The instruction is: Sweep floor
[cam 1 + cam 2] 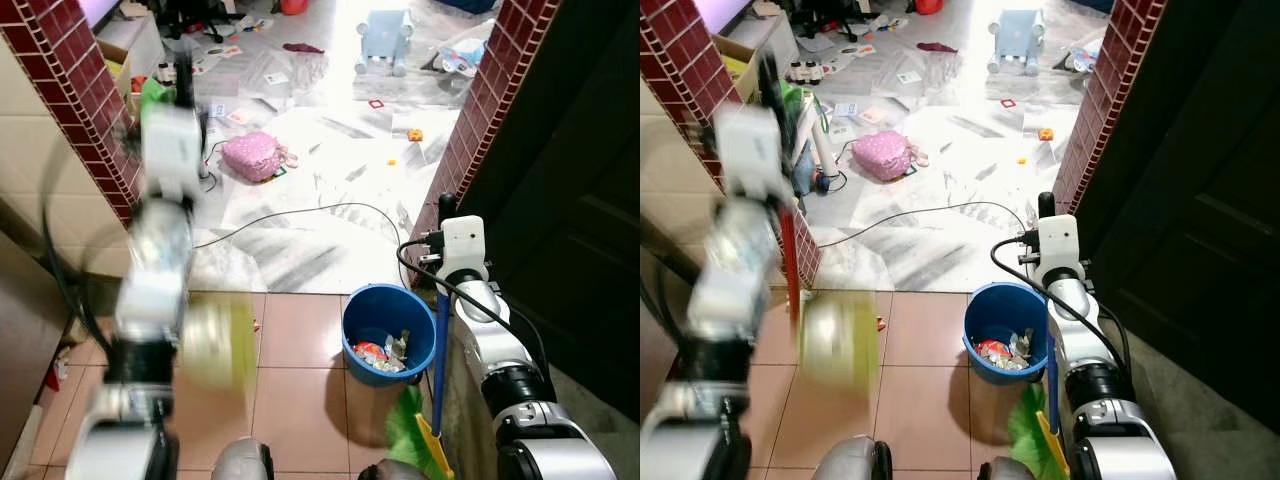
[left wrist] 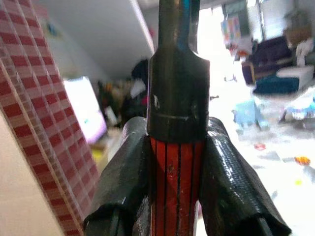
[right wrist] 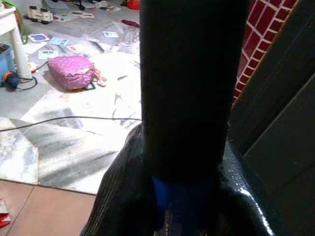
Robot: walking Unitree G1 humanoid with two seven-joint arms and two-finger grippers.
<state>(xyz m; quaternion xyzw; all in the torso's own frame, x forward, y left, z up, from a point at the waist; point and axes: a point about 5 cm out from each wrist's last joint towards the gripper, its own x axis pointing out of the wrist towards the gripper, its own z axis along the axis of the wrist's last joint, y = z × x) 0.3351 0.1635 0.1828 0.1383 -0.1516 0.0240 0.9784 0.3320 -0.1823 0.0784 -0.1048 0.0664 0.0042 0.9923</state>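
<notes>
My left gripper (image 2: 177,189) is shut on a red dustpan handle (image 2: 176,187) with a black cap. That arm is raised at the left and blurred. The yellow-green dustpan (image 1: 215,345) hangs blurred below it, over the tiled floor. My right gripper (image 3: 184,196) is shut on the broom handle (image 1: 441,340), which is blue with a black grip. The green broom head (image 1: 412,440) rests on the floor beside a blue bucket (image 1: 430,335) that holds some rubbish. A small red scrap (image 1: 880,323) lies on the tiles by the dustpan.
Red brick pillars (image 1: 85,110) (image 1: 480,110) frame a doorway ahead. Beyond it, the marble floor holds a pink bag (image 1: 255,155), a black cable (image 1: 300,215), a light-blue toy stool (image 1: 385,40) and scattered papers and toys. A dark door (image 1: 570,200) is at my right.
</notes>
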